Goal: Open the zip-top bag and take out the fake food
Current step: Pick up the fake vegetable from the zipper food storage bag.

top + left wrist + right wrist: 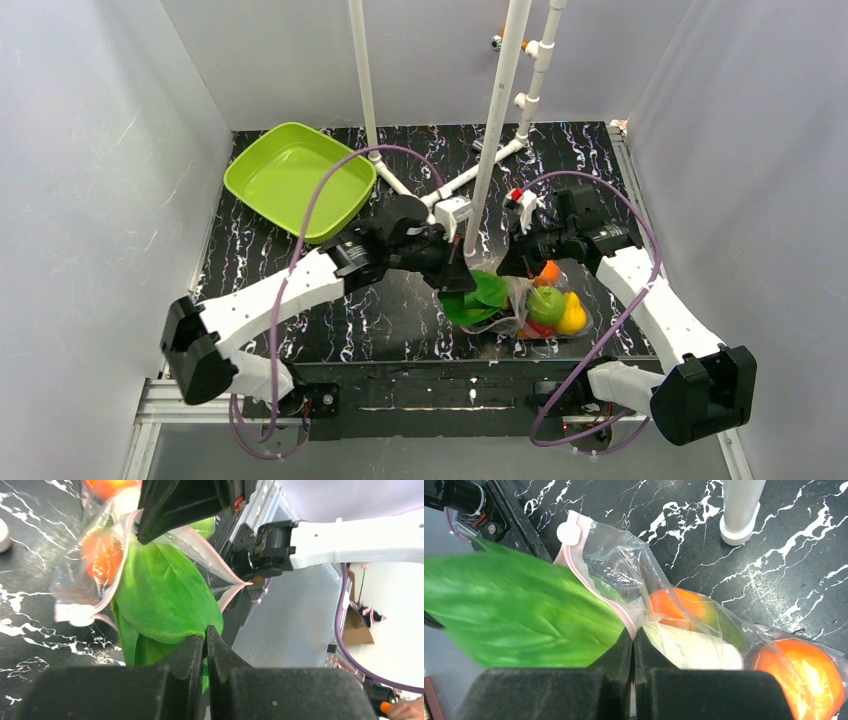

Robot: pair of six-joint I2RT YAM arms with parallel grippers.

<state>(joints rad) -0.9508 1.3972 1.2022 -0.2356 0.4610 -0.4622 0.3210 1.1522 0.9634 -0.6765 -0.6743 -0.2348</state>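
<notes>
Your left gripper (205, 641) has its black jaws pressed together on the broad green plastic leafy vegetable (165, 595), gripping it at the leaf's near edge. In the top view the leaf sticks out of the mouth of the clear crinkly zip-top bag (624, 565) and points toward 9 o'clock. Your right gripper (633, 641) is clamped on the pink zip strip (623, 614) at the rim of that mouth, with the jaws tight and the plastic caught between them. The bag lies on the black marbled table (400, 320), at about 5 o'clock from the table's centre. Inside it you can see a round green apple (546, 305), a yellow lemon (574, 316) touching it at its 3 o'clock, and a round orange fruit (548, 271) at the apple's 12 o'clock. The lime-green square tray (296, 180) sits well apart from the bag, at 10 o'clock on the table.
</notes>
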